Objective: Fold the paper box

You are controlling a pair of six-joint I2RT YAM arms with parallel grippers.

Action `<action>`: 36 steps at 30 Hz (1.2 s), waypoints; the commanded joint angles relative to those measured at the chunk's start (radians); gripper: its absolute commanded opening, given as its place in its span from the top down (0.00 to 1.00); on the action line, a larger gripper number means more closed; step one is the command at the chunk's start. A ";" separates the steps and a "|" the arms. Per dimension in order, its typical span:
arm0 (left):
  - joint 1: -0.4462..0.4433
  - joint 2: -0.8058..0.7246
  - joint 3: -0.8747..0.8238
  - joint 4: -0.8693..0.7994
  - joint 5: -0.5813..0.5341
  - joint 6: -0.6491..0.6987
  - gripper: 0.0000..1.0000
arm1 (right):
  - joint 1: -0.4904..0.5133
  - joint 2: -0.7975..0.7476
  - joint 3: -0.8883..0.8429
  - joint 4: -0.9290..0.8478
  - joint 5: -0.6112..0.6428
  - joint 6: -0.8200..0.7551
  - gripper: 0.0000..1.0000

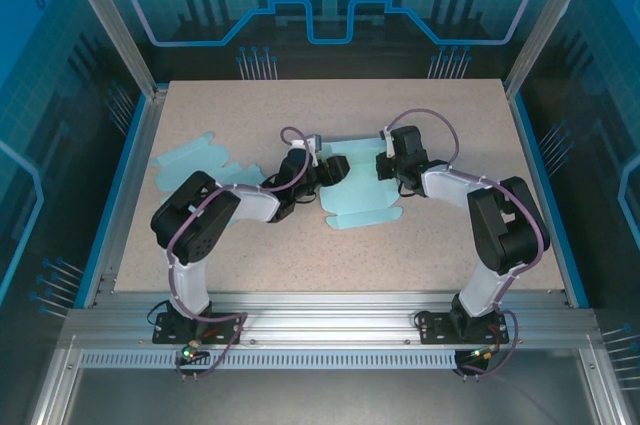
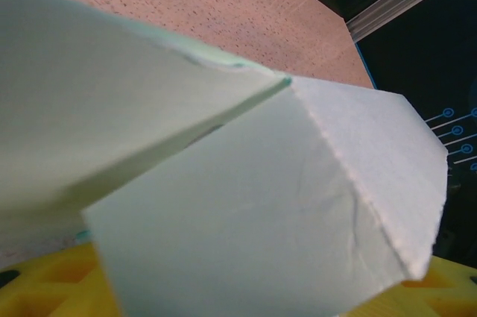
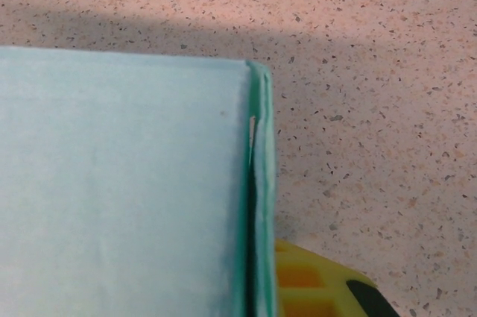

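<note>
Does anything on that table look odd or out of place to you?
Nothing spilled or torn. A second flat paper blank lies unfolded off to the left, apart from the paper box being folded at the centre. In the left wrist view, a raised flap shows a faint crease.

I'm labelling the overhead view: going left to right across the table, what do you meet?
spare sheet → left fingers → box → right fingers
</note>
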 commanded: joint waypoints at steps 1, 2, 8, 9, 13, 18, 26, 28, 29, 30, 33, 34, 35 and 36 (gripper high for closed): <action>-0.009 0.041 0.033 -0.007 0.008 0.028 0.37 | 0.008 -0.024 0.003 0.009 -0.038 0.004 0.89; -0.009 0.044 0.031 -0.002 0.010 0.023 0.37 | 0.008 -0.023 0.003 0.006 -0.034 0.004 0.89; -0.010 -0.015 -0.024 -0.006 0.006 0.043 0.37 | 0.008 -0.025 0.004 0.000 -0.028 0.008 0.89; -0.010 -0.037 -0.040 -0.012 0.005 0.050 0.37 | 0.008 -0.023 0.005 0.000 -0.029 0.008 0.89; -0.022 -0.131 -0.112 -0.044 -0.013 0.071 0.36 | 0.008 -0.021 0.009 -0.002 -0.024 0.008 0.89; -0.053 -0.269 -0.197 -0.140 -0.048 0.092 0.34 | 0.008 -0.019 0.008 -0.003 -0.021 0.008 0.89; -0.106 -0.533 -0.234 -0.379 -0.230 0.213 0.32 | 0.008 -0.010 0.016 -0.008 -0.035 0.011 0.89; -0.097 -0.579 -0.206 -0.484 -0.314 0.242 0.31 | 0.008 -0.008 0.017 -0.009 -0.040 0.011 0.89; -0.088 -0.600 -0.186 -0.536 -0.353 0.257 0.31 | 0.008 -0.006 0.019 -0.010 -0.040 0.011 0.89; -0.075 -0.617 -0.172 -0.575 -0.392 0.271 0.31 | 0.008 -0.005 0.021 -0.010 -0.041 0.010 0.89; -0.010 -0.648 -0.147 -0.647 -0.437 0.284 0.31 | 0.008 -0.006 0.019 -0.010 -0.043 0.010 0.89; 0.018 -0.649 -0.138 -0.667 -0.436 0.276 0.31 | 0.008 -0.006 0.020 -0.008 -0.043 0.010 0.89; 0.054 -0.645 -0.128 -0.690 -0.428 0.265 0.31 | 0.008 -0.008 0.018 -0.007 -0.043 0.010 0.89; 0.088 -0.636 -0.119 -0.700 -0.416 0.260 0.30 | 0.007 -0.008 0.018 -0.007 -0.045 0.010 0.89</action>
